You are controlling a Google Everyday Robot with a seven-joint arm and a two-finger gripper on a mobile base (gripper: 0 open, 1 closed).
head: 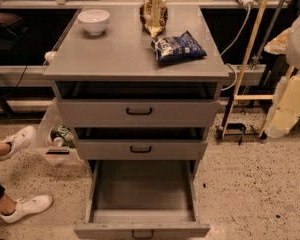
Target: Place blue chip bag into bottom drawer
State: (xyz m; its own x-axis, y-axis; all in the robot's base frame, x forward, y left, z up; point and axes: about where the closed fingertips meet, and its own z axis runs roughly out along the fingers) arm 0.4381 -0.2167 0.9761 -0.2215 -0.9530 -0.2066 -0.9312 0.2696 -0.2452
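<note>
The blue chip bag (pixel 178 47) lies flat on the right side of the grey cabinet top (pixel 120 59), just in front of a brown-and-gold snack bag (pixel 153 14). The bottom drawer (pixel 142 194) is pulled wide open toward me and its inside is bare; its black handle (pixel 142 233) shows at the lower edge. My arm and gripper (pixel 289 104) appear as pale, blurred shapes at the right edge, well to the right of the cabinet and apart from the bag, holding nothing that I can see.
A white bowl (pixel 93 21) stands at the back left of the top. Two shallower drawers (pixel 139 111) (pixel 140 149) stand slightly open. A person's white shoes (pixel 25 206) are at the left. A wooden pole (pixel 247 59) and cables are at the right.
</note>
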